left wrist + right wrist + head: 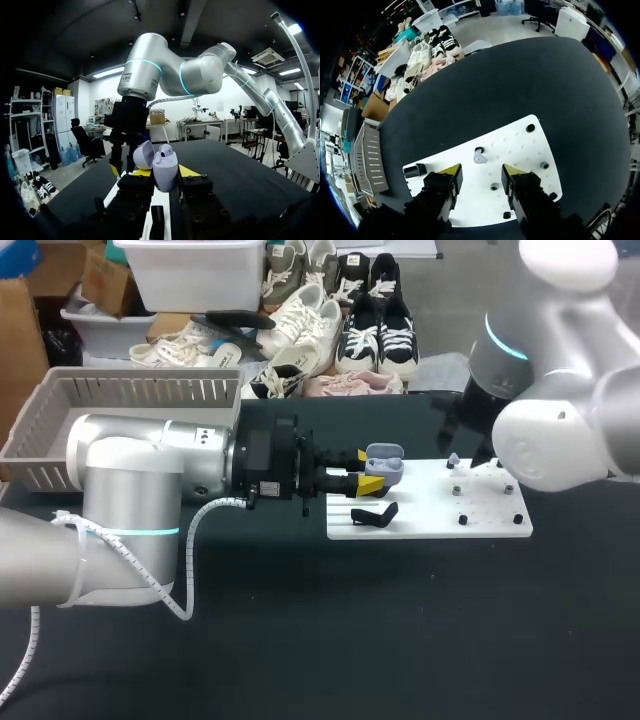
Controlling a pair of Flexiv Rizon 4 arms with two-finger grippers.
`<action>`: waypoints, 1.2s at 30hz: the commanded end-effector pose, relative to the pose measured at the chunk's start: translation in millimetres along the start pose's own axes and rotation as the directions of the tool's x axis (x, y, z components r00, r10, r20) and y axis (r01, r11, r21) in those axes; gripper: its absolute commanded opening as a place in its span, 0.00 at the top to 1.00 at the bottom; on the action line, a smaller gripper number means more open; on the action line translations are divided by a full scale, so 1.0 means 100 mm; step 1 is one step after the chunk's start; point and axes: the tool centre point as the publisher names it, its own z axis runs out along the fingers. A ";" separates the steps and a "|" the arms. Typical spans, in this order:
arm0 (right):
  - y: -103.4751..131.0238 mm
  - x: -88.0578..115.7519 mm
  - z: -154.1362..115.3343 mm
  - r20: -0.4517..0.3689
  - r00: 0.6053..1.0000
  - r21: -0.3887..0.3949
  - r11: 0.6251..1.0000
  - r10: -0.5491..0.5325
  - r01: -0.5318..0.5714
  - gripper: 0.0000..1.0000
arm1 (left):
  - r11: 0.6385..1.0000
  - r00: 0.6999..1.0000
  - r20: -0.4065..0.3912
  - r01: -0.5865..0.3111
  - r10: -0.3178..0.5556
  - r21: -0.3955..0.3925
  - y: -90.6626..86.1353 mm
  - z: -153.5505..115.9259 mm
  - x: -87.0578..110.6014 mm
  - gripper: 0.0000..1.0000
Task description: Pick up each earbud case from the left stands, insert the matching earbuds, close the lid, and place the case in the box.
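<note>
A lavender earbud case (386,463) stands with its lid open between the yellow fingertips of my left gripper (370,472), which is shut on it over the left end of the white board (430,525). The left wrist view has the case (165,170) upright in the gripper (165,173), one earbud (166,149) seated inside. A loose lavender earbud (480,157) sits on a peg of the board (520,145), just ahead of my right gripper (482,172). That gripper hangs open above the board, touching nothing. In the head view this earbud (453,461) shows beside my right arm.
A black stand (375,513) lies on the board's left part, also seen beside my right gripper (415,170). Several small black pegs (462,518) dot the board's right half. A grey slatted basket (100,405) stands at the table's back left.
</note>
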 end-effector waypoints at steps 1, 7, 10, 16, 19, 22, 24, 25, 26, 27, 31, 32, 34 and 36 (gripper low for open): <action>0.00 0.02 0.04 0.011 1.000 0.001 1.000 0.010 -0.010 0.54 | 1.000 1.000 0.000 0.000 0.000 0.000 0.00 0.00 0.00 1.00; 0.02 0.01 0.08 0.010 1.000 -0.001 1.000 0.019 -0.019 0.56 | 1.000 1.000 0.000 0.000 0.000 0.000 0.00 0.00 0.00 1.00; 0.02 0.01 0.09 0.014 1.000 -0.003 1.000 0.027 -0.027 0.56 | 1.000 1.000 0.000 0.000 0.000 0.000 0.00 0.00 0.00 1.00; 0.04 -0.01 0.13 0.019 0.999 -0.007 0.999 0.036 -0.035 0.60 | 1.000 1.000 0.000 0.000 0.000 0.000 0.00 0.00 0.00 1.00; 0.05 -0.01 0.14 0.019 0.999 -0.009 0.999 0.037 -0.037 0.62 | 1.000 1.000 0.000 0.000 0.000 0.000 0.00 0.00 0.00 1.00; 0.05 -0.02 0.16 0.019 0.999 -0.011 0.999 0.039 -0.039 0.65 | 1.000 1.000 0.000 0.000 0.000 0.000 0.00 0.00 0.00 1.00; 0.05 -0.02 0.16 0.019 0.999 -0.011 0.999 0.039 -0.039 0.65 | 1.000 1.000 0.000 0.000 0.000 0.000 0.00 0.00 0.00 1.00; 0.06 -0.03 0.17 0.020 0.999 -0.012 0.999 0.040 -0.040 0.66 | 1.000 1.000 0.000 0.000 0.000 0.000 0.00 0.00 0.00 1.00; 0.06 -0.03 0.17 0.019 0.999 -0.012 0.999 0.040 -0.040 0.66 | 1.000 1.000 0.000 0.000 0.000 0.000 0.00 0.00 0.00 1.00; 0.06 -0.04 0.18 0.019 0.999 -0.011 0.999 0.041 -0.040 0.66 | 1.000 1.000 0.000 0.000 0.000 0.000 0.00 0.00 0.00 1.00; 0.06 -0.04 0.18 0.018 0.999 -0.011 0.999 0.041 -0.040 0.67 | 1.000 1.000 0.000 0.000 0.000 0.000 0.00 0.00 0.00 1.00; 0.06 -0.04 0.18 0.018 0.999 -0.011 0.999 0.040 -0.040 0.68 | 1.000 1.000 0.000 0.000 0.000 0.000 0.00 0.00 0.00 1.00; 0.07 -0.04 0.19 0.017 0.999 -0.010 0.999 0.040 -0.040 0.69 | 1.000 1.000 0.000 0.000 0.000 0.000 0.00 0.00 0.00 1.00; 0.07 -0.04 0.19 0.016 0.999 -0.010 0.999 0.039 -0.039 0.71 | 1.000 1.000 0.000 0.000 0.000 0.000 0.00 0.00 0.00 1.00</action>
